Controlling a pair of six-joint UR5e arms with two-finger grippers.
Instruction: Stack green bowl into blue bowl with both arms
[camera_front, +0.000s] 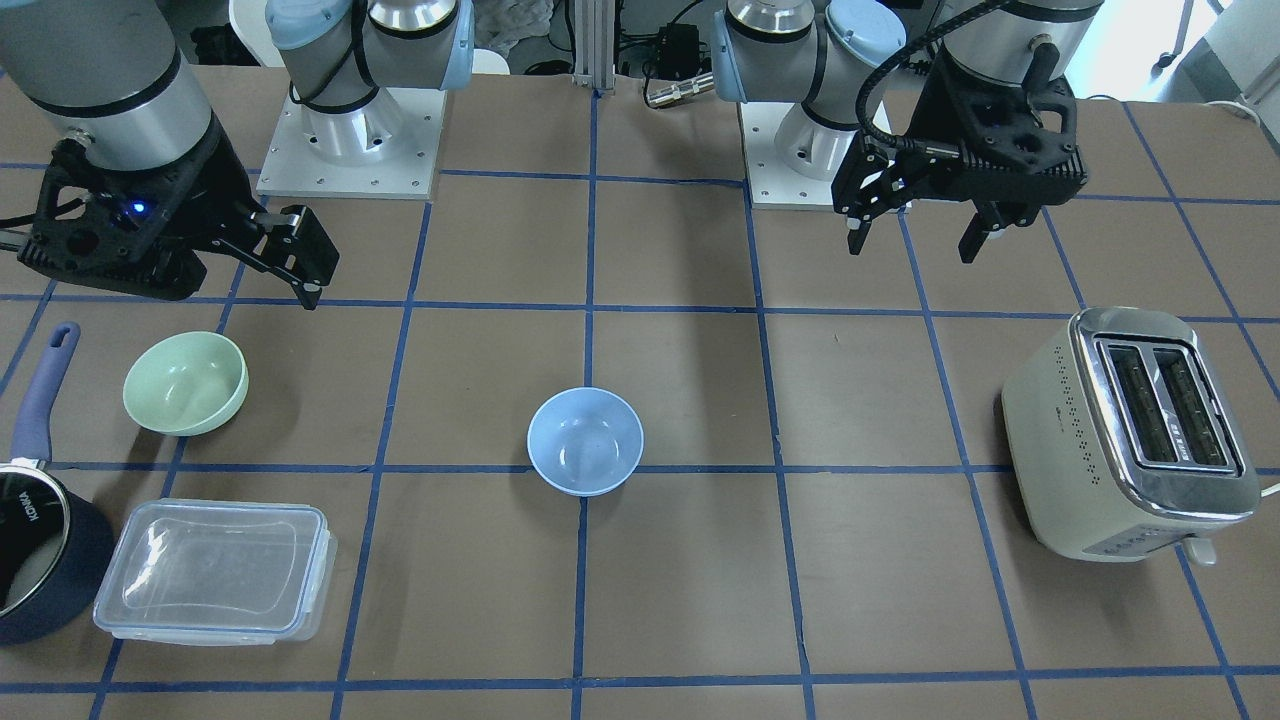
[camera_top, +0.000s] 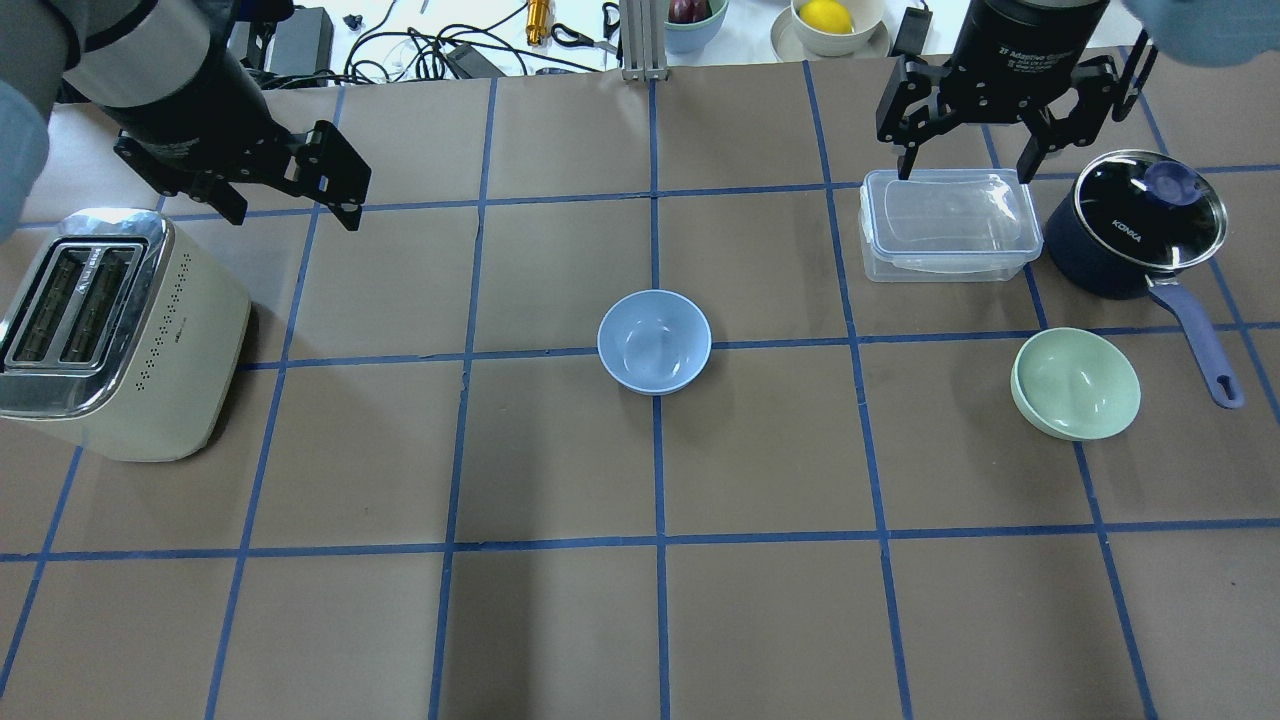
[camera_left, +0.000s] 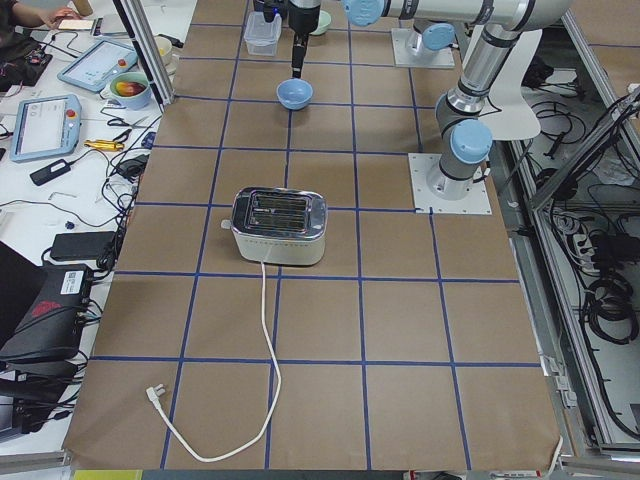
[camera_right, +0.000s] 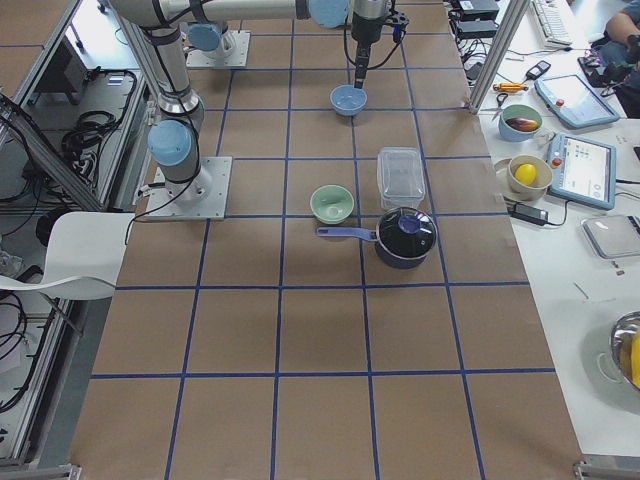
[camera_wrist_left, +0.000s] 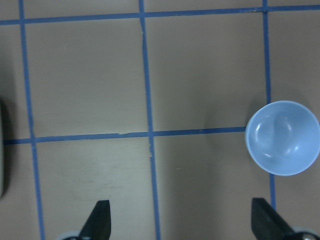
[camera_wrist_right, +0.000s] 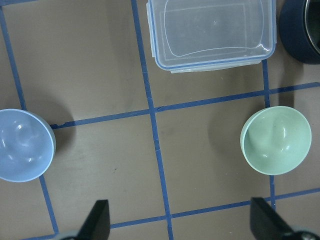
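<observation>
The green bowl (camera_top: 1075, 383) sits upright on the table on my right side, also in the right wrist view (camera_wrist_right: 275, 140). The blue bowl (camera_top: 654, 341) sits upright at the table's middle and shows in the left wrist view (camera_wrist_left: 282, 137). The bowls are well apart. My right gripper (camera_top: 965, 165) is open and empty, held high over the far side of the table, beyond the green bowl. My left gripper (camera_top: 288, 200) is open and empty, held high at the far left, away from the blue bowl.
A clear lidded container (camera_top: 950, 225) and a dark navy saucepan (camera_top: 1140, 225) with a glass lid stand just beyond the green bowl. A cream toaster (camera_top: 110, 330) stands at the left. Blue tape lines grid the brown table.
</observation>
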